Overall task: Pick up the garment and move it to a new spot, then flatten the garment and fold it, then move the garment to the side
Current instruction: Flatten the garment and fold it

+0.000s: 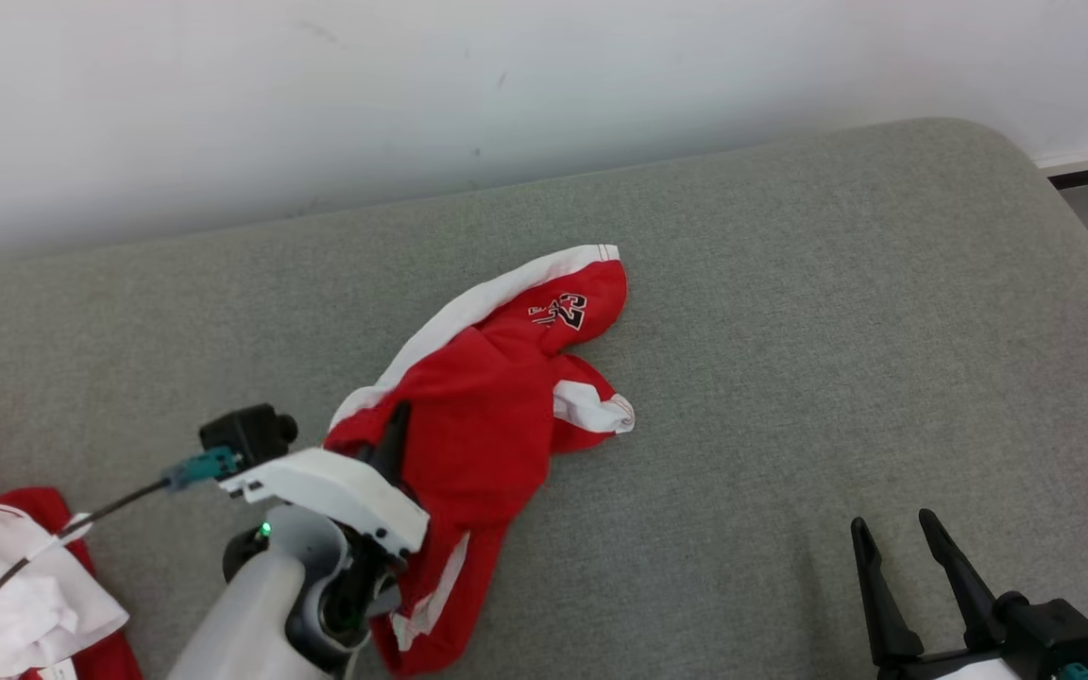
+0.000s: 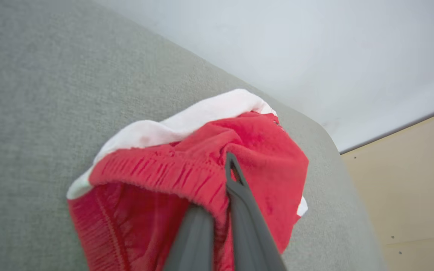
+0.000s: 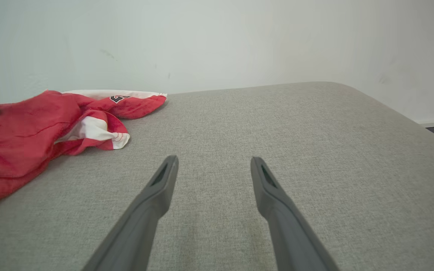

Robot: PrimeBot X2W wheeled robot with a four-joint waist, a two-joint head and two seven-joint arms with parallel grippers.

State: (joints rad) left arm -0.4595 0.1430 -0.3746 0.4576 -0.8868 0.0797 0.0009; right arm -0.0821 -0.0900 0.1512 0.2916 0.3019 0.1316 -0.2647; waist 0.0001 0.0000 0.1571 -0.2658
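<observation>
Where the left gripper (image 2: pixel 230 169) stands: fingers pinched tight together on the red elastic waistband of the garment (image 1: pixel 487 416), cloth caught between them!
Garment: red shorts with white trim, crumpled near the middle of the grey cushion (image 1: pixel 790 378), a printed number on the far leg.
Right gripper (image 3: pixel 214 160): wide open, holding nothing, over bare cushion, well apart from the garment.
Other clothes (image 1: pixel 15 586): a red and white heap at the cushion's near left corner.

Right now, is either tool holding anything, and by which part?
Left tool is shut on the red garment, pinching its gathered waistband edge. Right tool is open, holding nothing.
</observation>
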